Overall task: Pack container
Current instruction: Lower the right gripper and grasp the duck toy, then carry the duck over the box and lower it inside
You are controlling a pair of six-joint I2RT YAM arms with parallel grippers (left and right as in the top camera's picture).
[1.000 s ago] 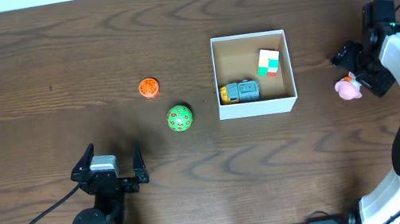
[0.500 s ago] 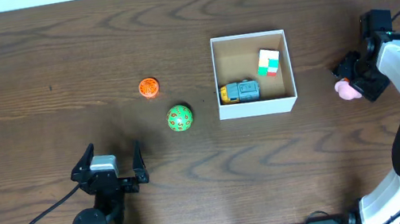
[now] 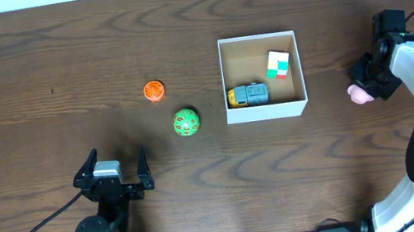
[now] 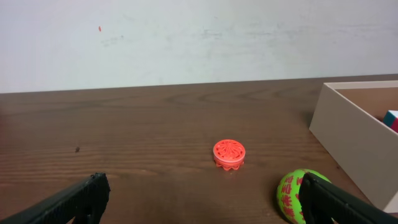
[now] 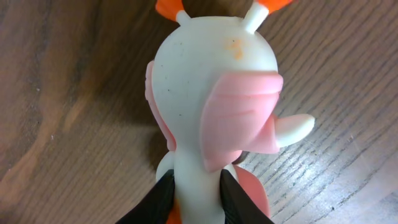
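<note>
Gripping the pink toy [image 3: 359,93] in your right jaws, left jaws open, you are facing its lift into the container [image 3: 267,111].

Bare table [image 3: 325,72] separates the pink toy [image 3: 358,93] in my right gripper [image 3: 366,80] from the container [image 3: 267,111]; only its near wall intervenes.

Overhead: fixed high, looks straight down on the whole table [image 3: 17,71], everything small. Left wrist: low over the tabletop, faces level toward the back wall [image 4: 199,37], left gripper [image 4: 202,190] fingers at bottom corners. Shares with overhead the orange disc [image 4: 229,154], green ball [image 4: 298,194], container [image 4: 354,143] side. Right wrist: very near, aimed down at the pink-and-white toy [image 5: 211,93], which fills the frame; overhead has it at far right.
</note>
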